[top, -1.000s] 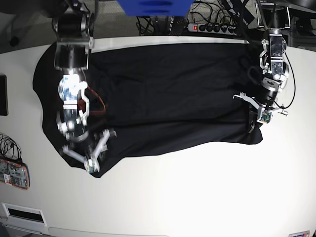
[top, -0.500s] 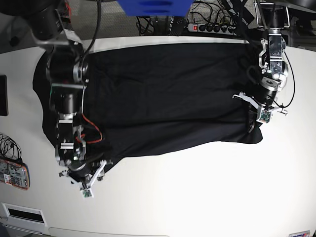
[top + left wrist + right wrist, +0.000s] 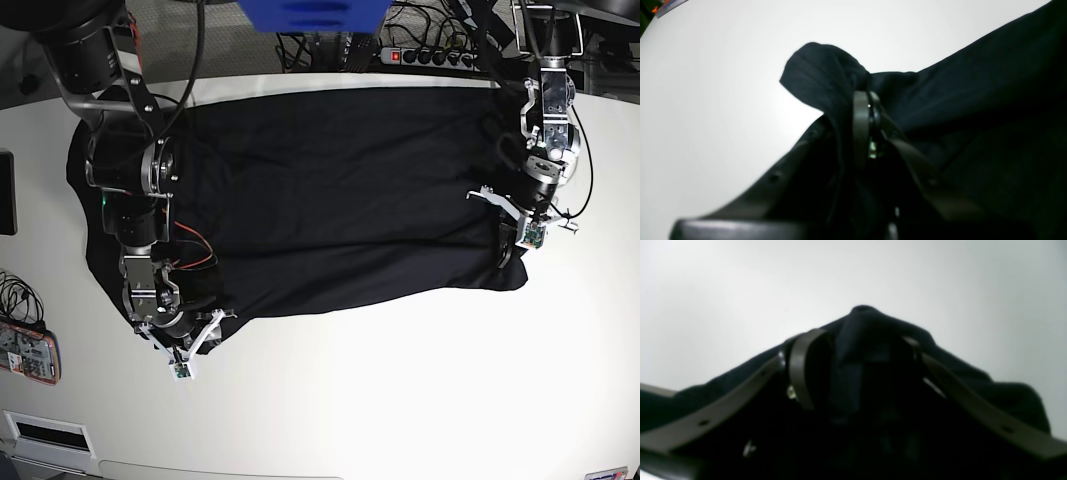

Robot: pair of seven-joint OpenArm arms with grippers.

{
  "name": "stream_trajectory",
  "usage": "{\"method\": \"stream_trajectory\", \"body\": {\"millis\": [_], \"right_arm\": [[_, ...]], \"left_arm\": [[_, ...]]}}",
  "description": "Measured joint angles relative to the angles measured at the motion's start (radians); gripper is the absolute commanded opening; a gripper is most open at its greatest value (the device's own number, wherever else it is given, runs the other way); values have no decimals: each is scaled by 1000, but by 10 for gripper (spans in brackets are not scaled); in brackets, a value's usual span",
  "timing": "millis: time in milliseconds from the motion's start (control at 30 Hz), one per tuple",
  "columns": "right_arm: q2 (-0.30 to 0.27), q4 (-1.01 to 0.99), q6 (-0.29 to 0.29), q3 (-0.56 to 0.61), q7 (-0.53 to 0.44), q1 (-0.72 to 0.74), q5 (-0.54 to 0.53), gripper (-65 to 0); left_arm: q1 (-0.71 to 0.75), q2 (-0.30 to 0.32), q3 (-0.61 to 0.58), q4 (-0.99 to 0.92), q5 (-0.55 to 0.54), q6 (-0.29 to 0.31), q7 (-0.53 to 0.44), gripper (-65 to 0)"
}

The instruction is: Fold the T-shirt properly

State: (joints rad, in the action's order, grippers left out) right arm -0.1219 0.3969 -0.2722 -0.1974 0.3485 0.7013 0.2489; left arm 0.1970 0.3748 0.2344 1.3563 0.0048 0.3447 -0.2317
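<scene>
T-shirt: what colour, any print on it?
Plain black T-shirt, no print visible; clearest in the base view.

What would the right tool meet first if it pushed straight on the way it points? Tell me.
Most likely the T-shirt: a peak of black cloth sits between the open fingers of the right tool. Beyond it lies only bare white table, though depth is unclear.

The T-shirt (image 3: 340, 195) — plain black, matte, soft — lies spread wide across the white bench (image 3: 400, 390), its lower edge wavy and uneven. One corner is bunched into a raised peak — another rises as a small fold.
</scene>
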Motion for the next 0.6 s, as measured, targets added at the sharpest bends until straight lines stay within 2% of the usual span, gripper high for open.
{"method": "stream_trajectory", "body": {"millis": [133,167,233,267,433,500,600], "right_arm": [[2,-1,0,0,-3,2,6,-348],[2,-1,0,0,-11,-2,1,-387],[1,-1,0,0,-11,-2,6,-532],[1,-1,2,0,-5,-1,5,-650],[3,8,0,0,35,3,-2,-650],[3,52,-4,0,71,-5,7,-650],[6,179,-3,1,65,-58,8,-650]], "left_arm": [[0,0,0,0,0,0,0,-650],[0,0,0,0,0,0,0,-650],[0,0,0,0,0,2,0,-650],[0,0,0,0,0,2,0,-650],[-2,-1,0,0,0,2,0,-650],[-2,0,0,0,0,2,0,-650],[-2,-2,2,0,0,2,-7,-650]]}}
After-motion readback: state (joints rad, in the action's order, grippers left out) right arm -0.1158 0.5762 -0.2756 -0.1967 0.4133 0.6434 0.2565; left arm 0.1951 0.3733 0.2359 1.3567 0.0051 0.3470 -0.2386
